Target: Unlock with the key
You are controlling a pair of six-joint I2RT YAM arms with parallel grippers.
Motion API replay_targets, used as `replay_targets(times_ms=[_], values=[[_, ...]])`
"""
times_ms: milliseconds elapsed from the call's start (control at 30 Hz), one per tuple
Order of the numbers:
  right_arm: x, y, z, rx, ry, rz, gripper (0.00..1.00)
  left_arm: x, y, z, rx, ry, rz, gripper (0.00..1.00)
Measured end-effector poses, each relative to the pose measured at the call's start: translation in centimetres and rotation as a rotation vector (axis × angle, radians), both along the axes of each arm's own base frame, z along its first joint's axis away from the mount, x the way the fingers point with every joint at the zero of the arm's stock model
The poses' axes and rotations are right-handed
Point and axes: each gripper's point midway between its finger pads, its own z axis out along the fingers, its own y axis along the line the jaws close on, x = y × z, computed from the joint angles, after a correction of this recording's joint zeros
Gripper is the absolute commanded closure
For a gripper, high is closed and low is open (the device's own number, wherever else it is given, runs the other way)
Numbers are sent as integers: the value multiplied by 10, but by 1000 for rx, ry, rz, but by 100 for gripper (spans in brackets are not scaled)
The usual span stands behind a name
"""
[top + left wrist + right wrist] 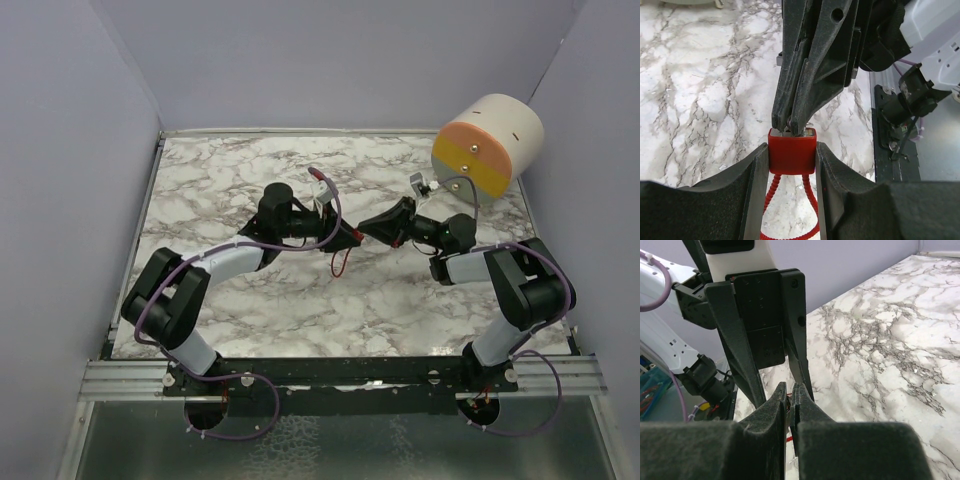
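A red padlock (792,150) with a red cable loop (810,197) is pinched by its sides between my left gripper (791,147) fingers and held above the marble table. My right gripper (792,127) faces it tip to tip, shut on the key, whose metal barely shows at the lock's top face. In the top view the left gripper (351,238) and right gripper (367,228) meet mid-table, with the loop (341,263) hanging below. In the right wrist view my right gripper (790,388) is closed narrowly; the key is hidden between the pads.
A cream, orange and yellow cylinder (488,145) stands at the back right. Grey walls enclose the marble table (230,180) on three sides. A black rail (350,370) runs along the near edge.
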Motion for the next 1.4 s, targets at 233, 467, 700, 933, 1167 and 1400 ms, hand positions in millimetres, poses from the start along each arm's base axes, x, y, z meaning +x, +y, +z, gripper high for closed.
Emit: replay_targets(times_ms=[233,467,700,933,1167,1400], values=[[4,-1,5,10,-15,-26,99,3,-2,3,15,-30,109,100],[6,-6,25,35,-87,-84,99,7,-7,19,3,-84,201,100],[10,-10,34,35,-127,-134,99,11,-13,23,0,-106,274,100],[14,-13,36,20,-123,-172,99,15,-17,24,4,-115,331,100],[15,-14,34,-6,-100,-197,99,15,-15,24,6,-113,373,100],[12,-13,38,-21,-103,-224,99,12,-12,28,-4,-108,405,100]])
